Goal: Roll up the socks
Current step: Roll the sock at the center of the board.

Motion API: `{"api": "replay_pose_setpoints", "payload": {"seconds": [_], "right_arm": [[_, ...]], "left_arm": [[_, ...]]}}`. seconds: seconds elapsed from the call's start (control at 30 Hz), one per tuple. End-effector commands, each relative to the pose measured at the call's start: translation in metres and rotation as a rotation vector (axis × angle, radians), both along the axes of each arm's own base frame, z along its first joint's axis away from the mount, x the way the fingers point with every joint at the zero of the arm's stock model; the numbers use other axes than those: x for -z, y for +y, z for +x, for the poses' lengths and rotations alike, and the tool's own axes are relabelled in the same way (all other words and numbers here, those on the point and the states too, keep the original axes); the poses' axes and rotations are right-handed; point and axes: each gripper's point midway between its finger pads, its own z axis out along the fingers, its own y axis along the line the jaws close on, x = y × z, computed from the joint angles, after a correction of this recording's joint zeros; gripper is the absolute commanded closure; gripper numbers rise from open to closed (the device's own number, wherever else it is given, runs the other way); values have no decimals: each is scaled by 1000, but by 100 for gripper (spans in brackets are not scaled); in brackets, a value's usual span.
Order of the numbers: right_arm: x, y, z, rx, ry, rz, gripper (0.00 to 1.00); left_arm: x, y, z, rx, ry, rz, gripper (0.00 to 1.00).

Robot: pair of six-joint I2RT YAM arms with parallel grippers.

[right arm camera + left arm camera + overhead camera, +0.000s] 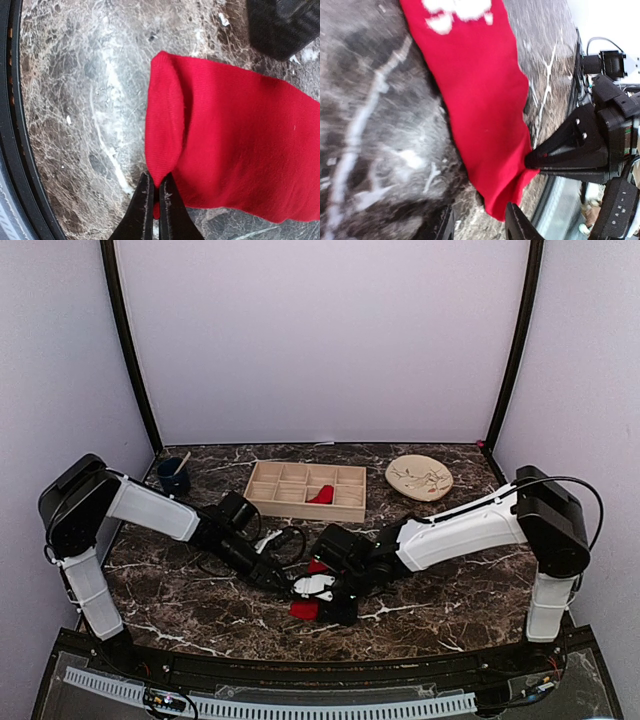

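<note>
One red sock point(480, 100) lies flat on the marble table, its white patch point(455, 10) at the far end in the left wrist view. Its near end is folded over point(165, 125), and my right gripper point(156, 181) is shut on that folded edge. My left gripper point(479, 210) stands open just off the sock's tip, its fingers point(520, 225) holding nothing. In the top view both grippers meet over this sock point(303, 611) near the table's front, left gripper point(283, 583) and right gripper point(332, 606). A second red sock point(321, 495) sits in a compartment of the wooden tray point(262, 490).
A dark blue cup point(174, 476) with a stick in it stands at the back left. A round patterned plate point(419, 478) lies at the back right. The table's black front edge point(15, 150) runs close to the sock.
</note>
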Motion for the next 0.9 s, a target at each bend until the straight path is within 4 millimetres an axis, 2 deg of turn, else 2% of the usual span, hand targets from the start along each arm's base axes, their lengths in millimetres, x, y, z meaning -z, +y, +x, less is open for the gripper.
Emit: {"api": "replay_pose_setpoints", "payload": {"seconds": [0.0, 0.2, 0.33, 0.5, 0.67, 0.87], "right_arm": [[-5, 6, 0, 17, 97, 21, 96], [-11, 6, 3, 42, 216, 34, 96], [-5, 1, 5, 67, 324, 38, 96], [-5, -2, 0, 73, 437, 48, 96], [-5, -4, 0, 80, 507, 61, 96], [-8, -2, -1, 76, 561, 77, 96]], "left_arm": [[-21, 4, 21, -78, -178, -23, 63], [-48, 13, 33, -159, -421, -68, 64], [-55, 14, 26, -164, -564, -70, 66], [-46, -1, 1, -68, -697, -29, 69], [-42, -6, -11, -34, -739, -43, 74], [-43, -8, -23, 15, -817, -42, 75]]}}
